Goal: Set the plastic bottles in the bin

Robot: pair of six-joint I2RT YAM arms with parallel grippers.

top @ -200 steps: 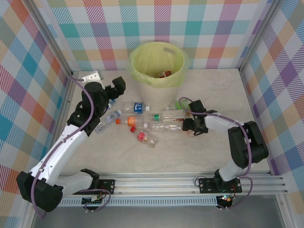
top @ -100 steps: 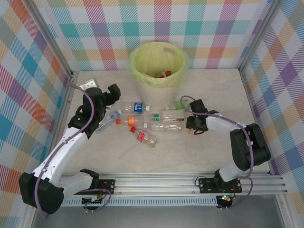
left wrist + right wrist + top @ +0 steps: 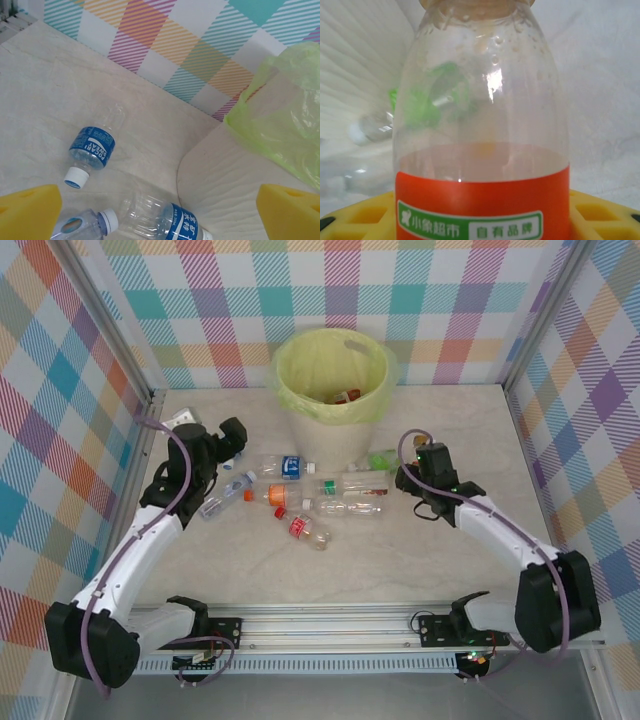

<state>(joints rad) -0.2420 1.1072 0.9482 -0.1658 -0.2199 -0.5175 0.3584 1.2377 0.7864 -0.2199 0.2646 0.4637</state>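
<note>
While my right claw (image 3: 408,480) sits clamped on the base of the orange-label bottle (image 3: 480,125), here's the worry. That smooth, round plastic could buckle and squirt out of the grip on the lift, or swing into the neighbouring bottles (image 3: 300,528) on the table (image 3: 400,560). It juts straight out ahead of me, the bin (image 3: 283,375) close beyond. Meanwhile my left claw (image 3: 232,435) gapes wide, holding nothing.

The surface (image 3: 400,560) is pale, with a faint stone-like grain. Walls (image 3: 200,300) covered in a colourful checked pattern stand on three sides. Metal posts (image 3: 104,318) rise at the far corners, and a metal rail (image 3: 340,625) runs along the near edge.
</note>
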